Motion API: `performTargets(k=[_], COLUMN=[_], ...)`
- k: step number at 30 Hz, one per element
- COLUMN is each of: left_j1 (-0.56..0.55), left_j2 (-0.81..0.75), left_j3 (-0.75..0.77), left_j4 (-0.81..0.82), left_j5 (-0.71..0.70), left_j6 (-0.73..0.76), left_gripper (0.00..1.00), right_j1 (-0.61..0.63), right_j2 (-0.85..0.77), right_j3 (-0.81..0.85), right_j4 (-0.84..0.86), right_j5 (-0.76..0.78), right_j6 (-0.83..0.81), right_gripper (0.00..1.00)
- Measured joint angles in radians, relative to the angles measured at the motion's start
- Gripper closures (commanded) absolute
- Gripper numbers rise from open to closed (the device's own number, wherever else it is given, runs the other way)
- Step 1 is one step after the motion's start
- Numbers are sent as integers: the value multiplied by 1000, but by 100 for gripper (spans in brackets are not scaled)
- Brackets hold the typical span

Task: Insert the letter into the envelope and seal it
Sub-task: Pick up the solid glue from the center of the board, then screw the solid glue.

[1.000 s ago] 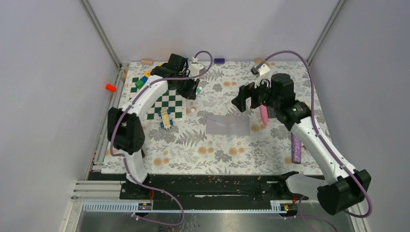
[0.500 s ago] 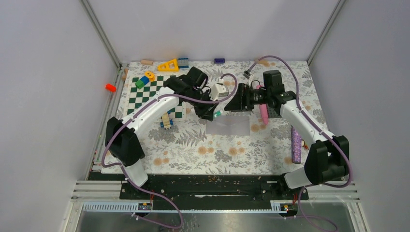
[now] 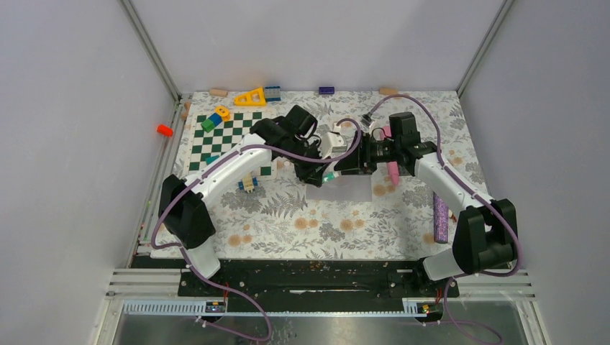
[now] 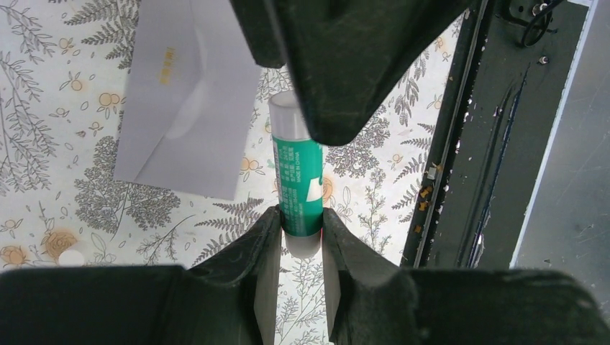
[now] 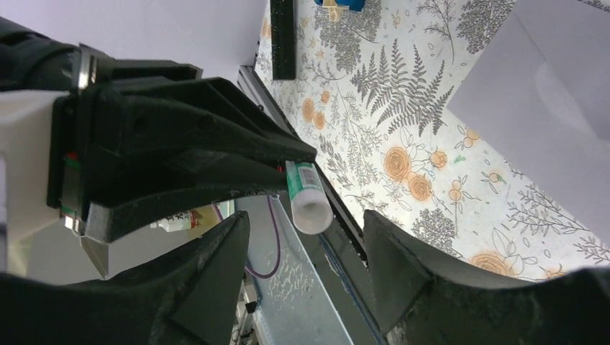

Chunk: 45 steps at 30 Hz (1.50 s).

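The pale grey-lavender envelope [image 3: 354, 190] lies flat on the floral mat, flap side up, and also shows in the left wrist view as envelope [image 4: 183, 108] and in the right wrist view as envelope [image 5: 554, 122]. My left gripper [image 3: 323, 175] [image 4: 301, 228] is shut on a green glue stick [image 4: 296, 180], held above the envelope's near-left corner. My right gripper [image 3: 347, 162] [image 5: 306, 221] faces it, open, with its jaws either side of the stick's white cap [image 5: 311, 208] and not touching it. The letter is out of view.
A green-and-white chessboard mat [image 3: 230, 140] with small coloured blocks lies at the back left. A pink marker [image 3: 393, 171] lies beside the right arm and a purple tube [image 3: 440, 218] near the right edge. A yellow triangle [image 3: 251, 97] sits at the back.
My left arm swung from the back left to the centre carrying the glue stick. My right arm moved in to meet it, and its jaws narrowed around the cap.
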Motion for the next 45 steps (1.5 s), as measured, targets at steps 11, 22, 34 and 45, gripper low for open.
performTargets(k=[11,22,34,45], left_j1=[-18,-18,-18,-14], left_j2=[0,2,7,7], left_j3=[-6,-9,-9,-9], left_j4=[-2,-2,-4,1], left_j5=[-1,-1,-1,4], left_j6=[0,0,1,7], left_gripper=[92,92,39,32], right_j1=[23,26,32,36], right_j2=[26,26,26,23], right_j3=[-6,-12,-12,-12], right_j4=[4,-11,-20,-42], right_j5=[-14,-13,-10,4], right_j6=[15,-7,-18,-25], right_gripper=[46,68,82,81])
